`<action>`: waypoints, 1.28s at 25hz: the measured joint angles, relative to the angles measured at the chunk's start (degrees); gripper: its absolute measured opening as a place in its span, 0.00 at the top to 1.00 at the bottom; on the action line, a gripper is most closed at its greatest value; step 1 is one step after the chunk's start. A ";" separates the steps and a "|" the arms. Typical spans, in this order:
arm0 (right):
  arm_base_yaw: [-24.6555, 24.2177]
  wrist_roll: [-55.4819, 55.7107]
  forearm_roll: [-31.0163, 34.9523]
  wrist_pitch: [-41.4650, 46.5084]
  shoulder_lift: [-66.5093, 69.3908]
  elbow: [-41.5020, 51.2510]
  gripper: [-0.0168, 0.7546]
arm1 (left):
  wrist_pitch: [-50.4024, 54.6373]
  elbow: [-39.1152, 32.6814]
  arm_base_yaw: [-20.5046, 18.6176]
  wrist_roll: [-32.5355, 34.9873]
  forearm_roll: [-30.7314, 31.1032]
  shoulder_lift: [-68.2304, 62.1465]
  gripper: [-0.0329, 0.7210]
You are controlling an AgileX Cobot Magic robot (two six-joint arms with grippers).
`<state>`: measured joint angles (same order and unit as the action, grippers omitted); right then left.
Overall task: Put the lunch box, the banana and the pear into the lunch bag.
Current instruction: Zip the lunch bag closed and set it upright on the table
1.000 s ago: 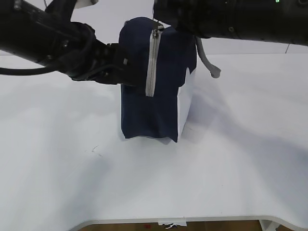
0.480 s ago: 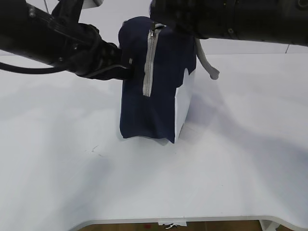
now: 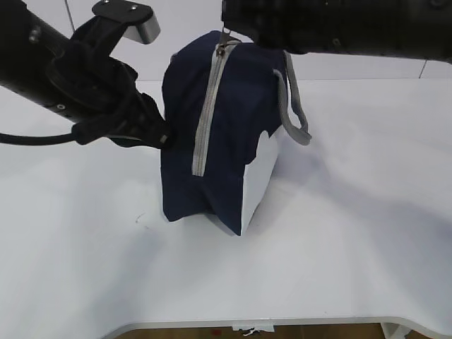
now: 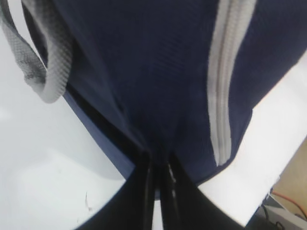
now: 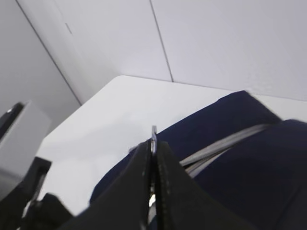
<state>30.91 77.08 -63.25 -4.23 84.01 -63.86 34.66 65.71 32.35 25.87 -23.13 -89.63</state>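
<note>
The lunch bag stands upright near the middle of the smooth white surface, leaning a little toward the right. It is a boxy shape of soft navy-blue fabric that wrinkles and sags along its lower edge, with a stiff-looking white panel on its lower right side. A grey zipper with fine ribbed tape runs down its front from the top ridge and is closed along all its visible length. One grey webbing handle, coarsely woven, loops off the right shoulder of the bag.

The left gripper, matte black, presses its narrow fingers together on a fold of the navy cloth at the bag's left side. The right gripper comes in from above, its two dark fingers closed on a thin metal piece at the top end of the zipper, probably the pull, though the blur makes it hard to be sure.
</note>
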 joint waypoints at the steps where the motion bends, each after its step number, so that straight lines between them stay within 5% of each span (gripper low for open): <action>1: 0.09 0.00 -0.54 1.03 -0.01 -0.51 0.98 | 0.57 0.00 0.00 0.04 0.40 0.24 0.96; 32: -2.09 0.13 -2.79 13.98 16.22 -13.04 0.98 | 19.02 -0.22 0.00 0.13 6.76 9.44 0.97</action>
<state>28.82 77.21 -66.04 9.75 100.24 -76.90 53.68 65.49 32.35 26.00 -16.37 -80.18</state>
